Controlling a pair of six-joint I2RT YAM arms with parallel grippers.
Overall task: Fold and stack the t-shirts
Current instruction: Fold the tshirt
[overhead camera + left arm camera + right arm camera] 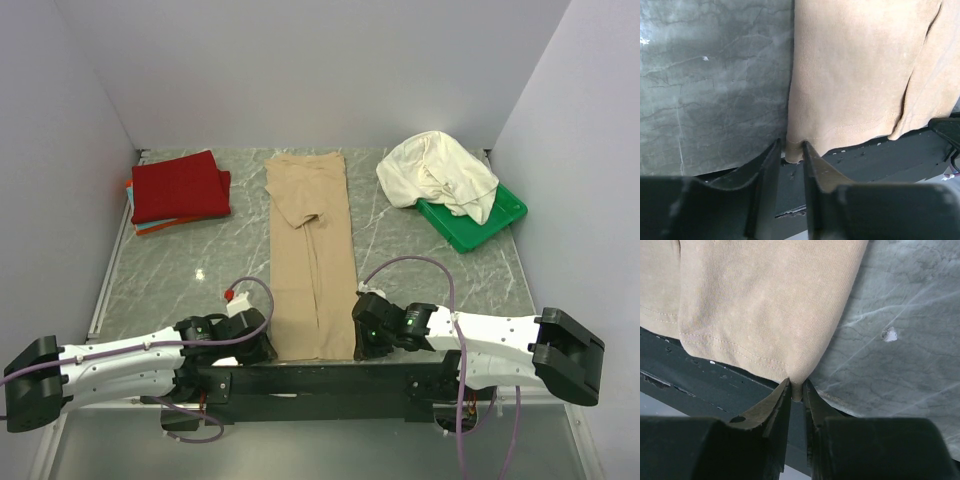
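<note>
The tan-beige t-shirt (312,255) lies as a long narrow strip down the middle of the table, sleeves folded in. My left gripper (262,342) is shut on its near left hem corner, seen in the left wrist view (793,151). My right gripper (364,338) is shut on its near right hem corner, seen in the right wrist view (797,390). A folded deep red t-shirt (180,188) lies at the back left on thin orange and teal ones (150,226). A crumpled cream-white t-shirt (436,172) lies at the back right, partly over the tray.
A green plastic tray (482,220) sits at the back right under the cream shirt. White walls close the table on the left, back and right. The black arm mount bar (320,378) runs along the near edge, under the shirt's hem.
</note>
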